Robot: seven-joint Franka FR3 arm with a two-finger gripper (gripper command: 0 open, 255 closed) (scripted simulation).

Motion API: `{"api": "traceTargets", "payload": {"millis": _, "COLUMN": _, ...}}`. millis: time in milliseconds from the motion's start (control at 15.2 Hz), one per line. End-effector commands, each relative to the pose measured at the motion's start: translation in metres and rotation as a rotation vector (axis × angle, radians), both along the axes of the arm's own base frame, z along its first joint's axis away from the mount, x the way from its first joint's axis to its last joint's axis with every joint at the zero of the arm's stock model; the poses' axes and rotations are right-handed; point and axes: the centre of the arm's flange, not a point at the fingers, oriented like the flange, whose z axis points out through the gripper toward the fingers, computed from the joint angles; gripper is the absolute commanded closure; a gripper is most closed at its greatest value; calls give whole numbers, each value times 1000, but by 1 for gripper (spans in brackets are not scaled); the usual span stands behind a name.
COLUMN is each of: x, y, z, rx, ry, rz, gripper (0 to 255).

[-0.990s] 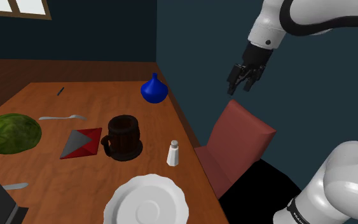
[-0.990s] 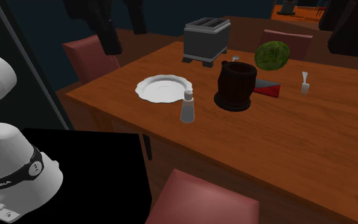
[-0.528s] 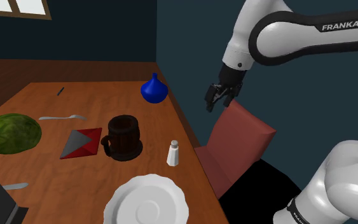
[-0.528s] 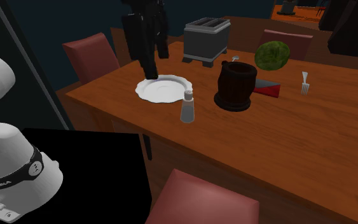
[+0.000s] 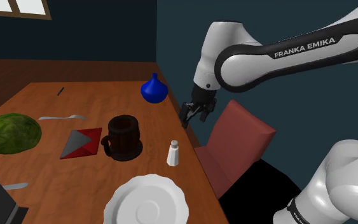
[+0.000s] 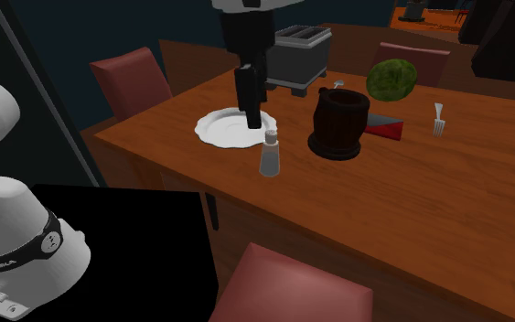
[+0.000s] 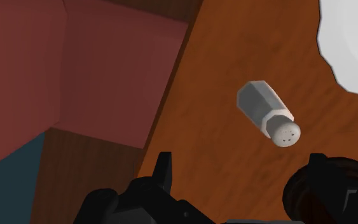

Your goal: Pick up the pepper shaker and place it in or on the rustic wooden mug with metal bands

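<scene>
- The black gripper (image 5: 192, 115) hangs in the air above the bench (image 5: 56, 178) edge, close to a red chair (image 5: 238, 143).
- The gripper is open; nothing is carried in it.
- The pepper shaker (image 5: 173, 153), pale grey with a perforated cap, stands upright on the bench near its edge, apart from the gripper.
- In the second exterior view the gripper (image 6: 252, 114) sits just above and to the left of the shaker (image 6: 269, 154).
- The dark wooden mug (image 5: 124, 137) stands upright near the shaker, not touching it.
- A white plate (image 5: 147, 202) lies close by both.
- A blue vase (image 5: 153, 89) stands farther along the same edge.
</scene>
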Motion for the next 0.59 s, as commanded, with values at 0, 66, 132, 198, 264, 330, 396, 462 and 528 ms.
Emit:
{"api": "traceTargets", "payload": {"millis": 0, "x": 5, "y": 18, "z": -18, "rx": 4, "ry": 4, "rz": 8, "gripper": 0}}
{"api": "traceTargets", "payload": {"millis": 66, "x": 9, "y": 27, "z": -26, "rx": 6, "ry": 6, "rz": 12, "gripper": 0}}
{"api": "traceTargets", "payload": {"millis": 132, "x": 13, "y": 37, "z": -34, "rx": 8, "ry": 8, "rz": 17, "gripper": 0}}
{"api": "traceTargets", "payload": {"millis": 198, "x": 17, "y": 46, "z": -43, "rx": 9, "ry": 10, "rz": 21, "gripper": 0}}
{"api": "traceTargets", "payload": {"millis": 264, "x": 20, "y": 56, "z": -51, "rx": 11, "ry": 12, "rz": 25, "gripper": 0}}
{"api": "traceTargets", "payload": {"millis": 330, "x": 21, "y": 58, "z": -53, "rx": 11, "ry": 12, "rz": 26, "gripper": 0}}
{"api": "traceTargets", "payload": {"millis": 396, "x": 22, "y": 58, "z": -58, "rx": 11, "ry": 12, "rz": 26, "gripper": 0}}
{"api": "traceTargets", "payload": {"millis": 462, "x": 22, "y": 58, "z": -63, "rx": 11, "ry": 12, "rz": 26, "gripper": 0}}
{"api": "traceTargets", "payload": {"millis": 528, "x": 23, "y": 59, "z": -68, "rx": 11, "ry": 12, "rz": 26, "gripper": 0}}
